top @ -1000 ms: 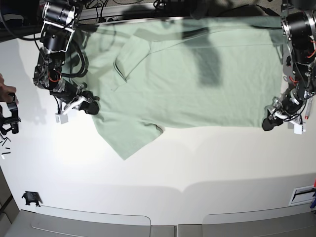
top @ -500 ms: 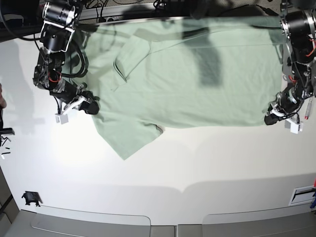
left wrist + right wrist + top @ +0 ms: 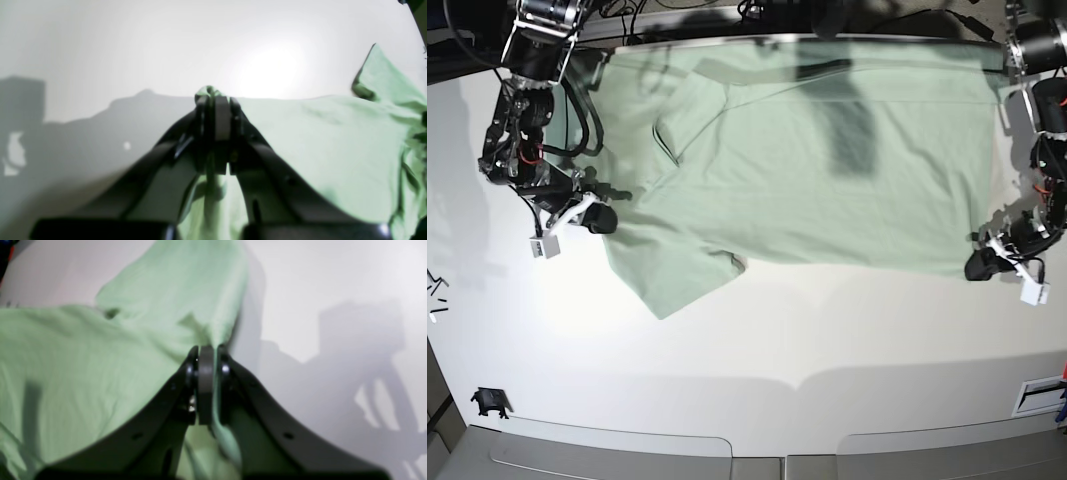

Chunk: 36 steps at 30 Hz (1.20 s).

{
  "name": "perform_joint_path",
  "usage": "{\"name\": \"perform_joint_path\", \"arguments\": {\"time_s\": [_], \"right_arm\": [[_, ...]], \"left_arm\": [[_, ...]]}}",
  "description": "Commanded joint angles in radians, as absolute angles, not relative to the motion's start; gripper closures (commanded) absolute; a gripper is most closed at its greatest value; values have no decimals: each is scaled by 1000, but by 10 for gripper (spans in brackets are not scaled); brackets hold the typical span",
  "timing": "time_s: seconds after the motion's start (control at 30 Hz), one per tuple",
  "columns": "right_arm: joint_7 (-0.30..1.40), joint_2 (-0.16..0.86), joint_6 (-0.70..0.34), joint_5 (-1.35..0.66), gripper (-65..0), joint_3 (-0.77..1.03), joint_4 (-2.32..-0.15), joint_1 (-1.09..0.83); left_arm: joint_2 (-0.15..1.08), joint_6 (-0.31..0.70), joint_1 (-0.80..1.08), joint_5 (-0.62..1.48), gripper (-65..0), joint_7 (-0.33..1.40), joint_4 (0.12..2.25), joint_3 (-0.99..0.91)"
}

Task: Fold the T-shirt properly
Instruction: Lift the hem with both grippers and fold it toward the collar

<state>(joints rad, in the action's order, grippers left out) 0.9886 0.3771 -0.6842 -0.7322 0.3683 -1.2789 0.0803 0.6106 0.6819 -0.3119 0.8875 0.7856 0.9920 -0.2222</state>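
White and smooth, the tabletop [image 3: 847, 350] carries the pale green T-shirt [image 3: 807, 190], which spreads across its far part between the two claws. At the shirt's near edge, the left gripper [image 3: 975, 268] is clenched on a corner of cloth, a small tuft poking past its tips. The right gripper [image 3: 605, 222] pinches a fold of the fabric at the opposite side, and beyond those fingertips a pointed flap of the shirt lies toward the table's near edge. Both claws cast shadows beside the cloth.
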Motion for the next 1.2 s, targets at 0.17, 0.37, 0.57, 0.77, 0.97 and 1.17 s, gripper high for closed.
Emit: {"name": "perform_joint_path", "arguments": {"time_s": [0.17, 0.37, 0.57, 0.77, 0.97, 1.17], "right_arm": [[1067, 393, -698, -875, 0, 383, -1490, -38], [1086, 393, -698, -875, 0, 466, -1632, -170], [1111, 393, -698, -878, 0, 587, -1647, -236], [1234, 393, -698, -1063, 0, 659, -1647, -287], [1272, 390, -698, -1074, 0, 662, -1647, -324], [1264, 390, -698, -1047, 0, 662, -1647, -333]], "left_arm": [[683, 689, -199, 929, 0, 800, 1149, -229], [685, 689, -35, 928, 0, 800, 1325, -289], [684, 665, 100, 928, 0, 800, 1466, -419], [682, 659, 210, 925, 0, 801, 1495, -445], [679, 659, 282, 925, 0, 799, 1495, -445], [676, 659, 302, 907, 0, 799, 1494, -445]]}}
